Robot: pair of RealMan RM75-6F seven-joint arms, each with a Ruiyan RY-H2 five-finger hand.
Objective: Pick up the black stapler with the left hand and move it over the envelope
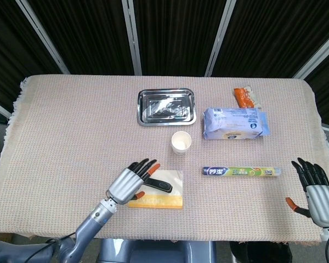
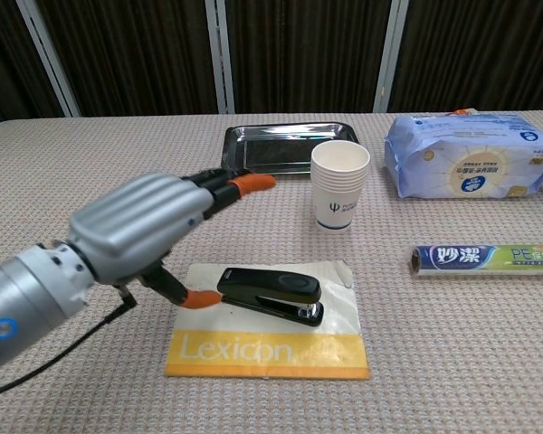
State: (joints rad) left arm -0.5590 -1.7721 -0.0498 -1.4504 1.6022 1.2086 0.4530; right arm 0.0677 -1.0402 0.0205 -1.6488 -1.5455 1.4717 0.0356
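The black stapler (image 2: 273,294) (image 1: 159,186) lies flat on the cream and yellow Lexicon envelope (image 2: 271,348) (image 1: 167,200). My left hand (image 2: 140,232) (image 1: 130,181) hovers just left of it with fingers spread and nothing held; the orange thumb tip sits close to the stapler's rear end. At the table's right edge my right hand (image 1: 316,193) rests open, palm down, empty; the chest view does not show it.
A stack of paper cups (image 2: 340,183) stands behind the envelope, a steel tray (image 2: 287,146) further back. A wet-wipes pack (image 2: 471,167), a wrap roll (image 2: 489,259) and an orange snack packet (image 1: 245,97) lie to the right.
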